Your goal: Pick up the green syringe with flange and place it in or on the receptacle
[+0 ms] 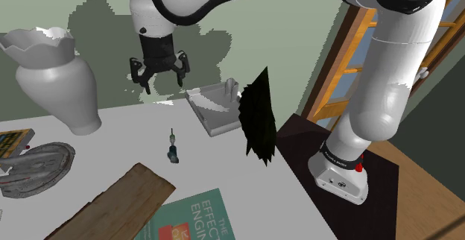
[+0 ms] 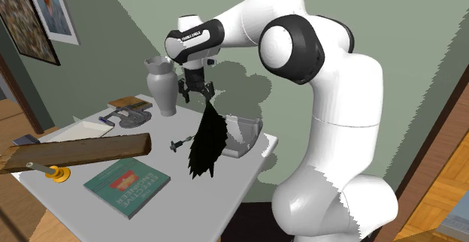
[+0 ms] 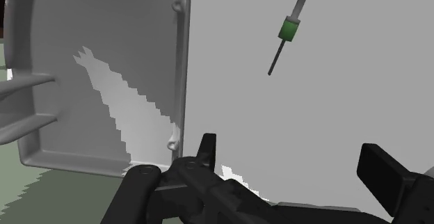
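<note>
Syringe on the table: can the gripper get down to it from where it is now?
Probably yes. The gripper hangs open above the table, and the syringe lies on it in the open, apart from the grey tray. Nothing stands between gripper and syringe.

The teal book (image 1: 195, 218) at the lower middle of the shoulder view bears large white capitals on three lines, "THE", then ones beginning "EFFE" and "ENGI"; the rest runs off the bottom edge. In the second exterior view, the arm (image 2: 192, 36) carries white lettering on a dark band at upper middle, too small to read.
</note>
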